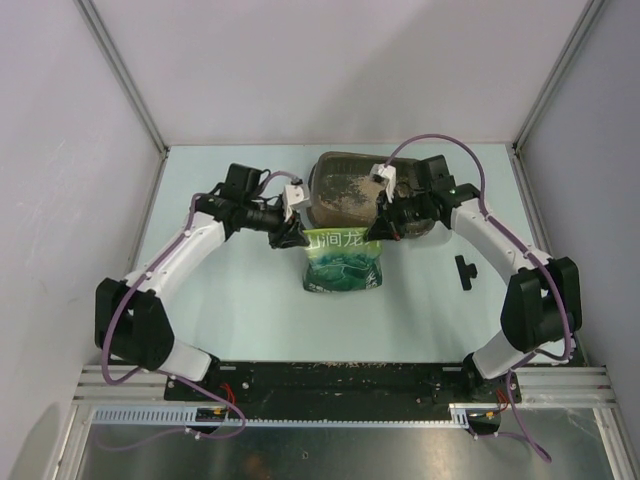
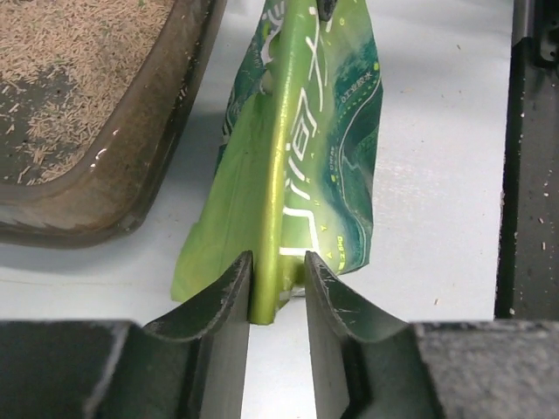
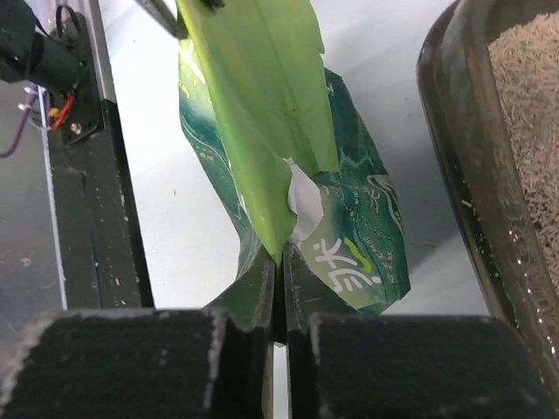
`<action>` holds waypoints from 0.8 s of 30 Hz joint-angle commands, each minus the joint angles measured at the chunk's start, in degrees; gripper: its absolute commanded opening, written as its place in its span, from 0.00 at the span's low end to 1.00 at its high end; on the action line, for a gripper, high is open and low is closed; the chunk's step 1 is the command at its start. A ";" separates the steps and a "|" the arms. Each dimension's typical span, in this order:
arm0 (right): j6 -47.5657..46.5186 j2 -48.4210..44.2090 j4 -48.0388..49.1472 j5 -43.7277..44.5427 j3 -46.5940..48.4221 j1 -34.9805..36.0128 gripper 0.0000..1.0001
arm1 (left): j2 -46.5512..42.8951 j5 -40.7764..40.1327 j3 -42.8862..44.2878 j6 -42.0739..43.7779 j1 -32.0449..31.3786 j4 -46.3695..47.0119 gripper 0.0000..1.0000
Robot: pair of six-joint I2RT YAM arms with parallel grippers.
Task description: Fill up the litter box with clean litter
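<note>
1. Both arms are on the green pouch (image 1: 345, 265), one at each top corner. It sits on the counter (image 1: 240, 300) just beside the near rim of the litter box (image 1: 330, 160).
2. The right end effector (image 3: 279, 262) is clamped tight on the pouch's upper edge, with no gap between the fingers and a pale torn patch just above the pinch.
3. The left end effector (image 2: 278, 279) has its jaws narrowly parted with the folded top seam between them. Whether they are actually pressing on it, I cannot tell.
4. The clean litter (image 2: 79, 52) lies in the box as fine tan grains, thick in places, with dark bare floor showing through, so my call is that the fill is only partly done.
5. On handling, the pouch looks like thin, glossy film, soft and creased. I expect it to sag, twist and slip under a light pinch.
6. How much weight it has left is hidden. The upper part looks flat and slack, so any load probably sits low.
7. The doubled seam at the top corners is the best place to hold, since it is the stiffest part and flat enough for the pads. To tip it, a hold lower down the side would give better control.
8. The grains are loose and will run fast, and a few already dot the counter by the rim. The mouth should be well over the rim before pouring.
9. The box looks rigid and shallow and should stay put.
</note>
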 commanded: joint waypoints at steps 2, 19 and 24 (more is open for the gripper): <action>4.71 -1.36 2.41 -3.54 3.81 -1.11 0.00 | 1.99 -0.65 3.62 -0.31 -4.68 1.39 0.37; 4.89 -2.32 -0.07 -1.44 3.90 -5.67 0.46 | 9.20 -1.63 6.44 -4.79 -8.03 5.97 0.00; -2.90 -8.55 6.36 -1.08 3.90 -7.63 0.71 | 9.64 1.72 7.32 -10.15 -7.51 5.97 0.00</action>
